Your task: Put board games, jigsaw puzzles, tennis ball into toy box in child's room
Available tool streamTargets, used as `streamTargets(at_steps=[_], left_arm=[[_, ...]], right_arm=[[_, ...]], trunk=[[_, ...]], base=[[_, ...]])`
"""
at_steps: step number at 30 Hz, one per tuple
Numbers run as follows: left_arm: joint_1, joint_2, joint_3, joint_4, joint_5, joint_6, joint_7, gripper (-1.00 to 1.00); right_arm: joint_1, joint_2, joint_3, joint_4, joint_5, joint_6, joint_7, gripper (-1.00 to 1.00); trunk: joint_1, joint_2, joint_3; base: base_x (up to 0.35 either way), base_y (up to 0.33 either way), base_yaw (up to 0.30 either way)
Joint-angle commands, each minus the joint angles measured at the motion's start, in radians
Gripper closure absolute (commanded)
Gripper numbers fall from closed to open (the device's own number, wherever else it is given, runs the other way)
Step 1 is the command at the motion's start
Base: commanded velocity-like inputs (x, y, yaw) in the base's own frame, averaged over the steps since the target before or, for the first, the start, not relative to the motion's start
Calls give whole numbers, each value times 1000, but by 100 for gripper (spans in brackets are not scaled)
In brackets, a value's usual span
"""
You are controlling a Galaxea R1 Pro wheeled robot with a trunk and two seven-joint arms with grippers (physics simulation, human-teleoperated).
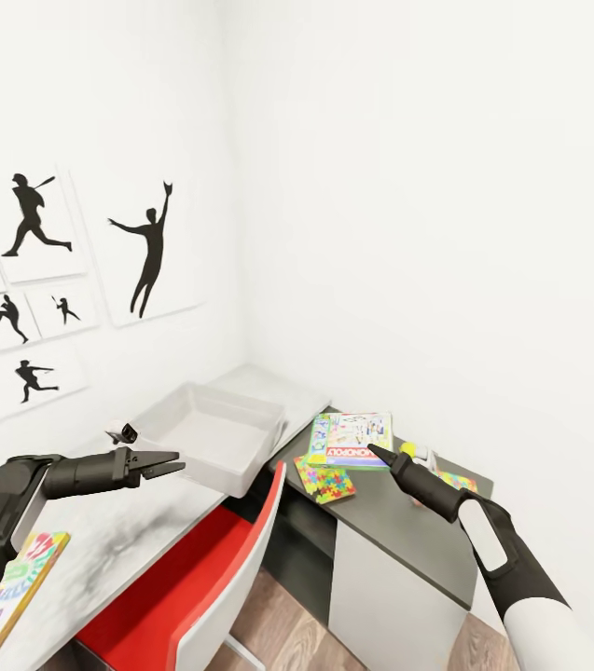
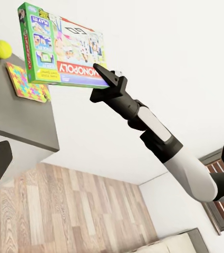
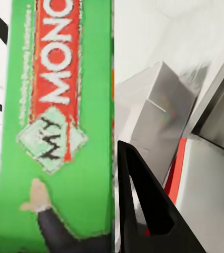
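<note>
- My right gripper (image 1: 374, 452) is clamped on the Monopoly board game (image 1: 357, 440); box is lifted clear of the dark desk (image 1: 399, 522), seen plainly from the left wrist cam (image 2: 64, 47).
- Box held by one edge, long axis running away from my fingers, printed cover tilted up toward the head cam.
- Right wrist cam: only the green side panel w/ part of the red logo shows (image 3: 56, 126); rest cut off, one finger (image 3: 143, 205) dark against it.
- A 2nd board game (image 1: 17, 582) lies flat at the near end of the grey table, partly cut off by my left arm and the frame edge.
- Left gripper (image 1: 168, 463) hovers empty, fingers wide open, just beside the toy box (image 1: 217, 438).
- Jigsaw puzzle (image 1: 324, 480) lies flat on the desk under the held box; a 2nd sheet (image 1: 457, 482) mostly hidden behind my right arm.
- Tennis ball (image 1: 407, 450) peeks out beside my right gripper; clearer on the desk in the left wrist cam (image 2: 1, 49).
- Red chair (image 1: 194, 578) sits between table and desk.
</note>
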Motion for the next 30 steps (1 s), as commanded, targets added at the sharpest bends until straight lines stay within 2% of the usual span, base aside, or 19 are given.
streamTargets(at_steps=[1,7,30], left_arm=[[0,0,0,0,0,11,-4,-100],[0,1,0,0,0,10,-4,-100],[0,-1,0,0,0,9,-4,-100]], right_arm=[[-1,0,-2,0,-5,7,1,100],[-1,0,-2,0,-5,5,1,100],[-1,1,-2,0,-4,0,2,100]], trunk=[[1,-1,-1],[1,-1,-1],[1,-1,-1]], base=[[199,0,0],[92,0,0],[2,0,0]])
